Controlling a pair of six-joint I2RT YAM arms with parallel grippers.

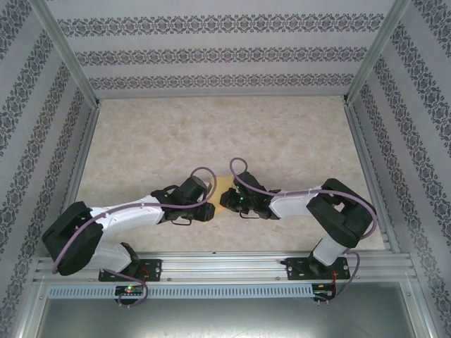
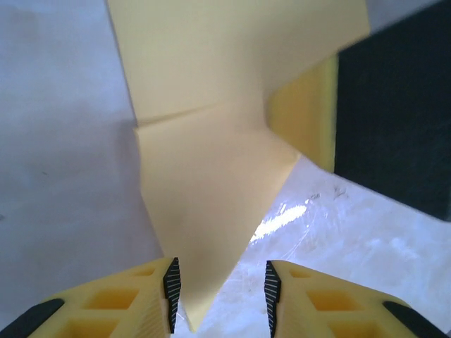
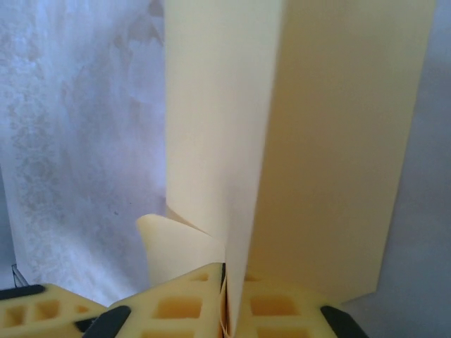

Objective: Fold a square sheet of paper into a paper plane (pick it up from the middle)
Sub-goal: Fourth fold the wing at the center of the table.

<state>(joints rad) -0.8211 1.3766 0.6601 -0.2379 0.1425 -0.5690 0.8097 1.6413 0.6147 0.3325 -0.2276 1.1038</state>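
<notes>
Top view: bright, sharp.
Left wrist: glare streak on glossy marbled tabletop [image 2: 282, 220].
Right wrist: folded yellow paper plane [image 3: 338, 141] pale, soft-focus.

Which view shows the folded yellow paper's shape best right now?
Left wrist: the paper plane shows its pointed tip and folds, between the open left gripper. Right wrist shows flat panels pinched in the right gripper. Top external shows a yellow sliver between the arms.

A lab-style robot test cell: aluminium frame [image 1: 225, 264], wallpapered panel walls [image 1: 225, 49], marbled tabletop [image 1: 211, 134].
</notes>
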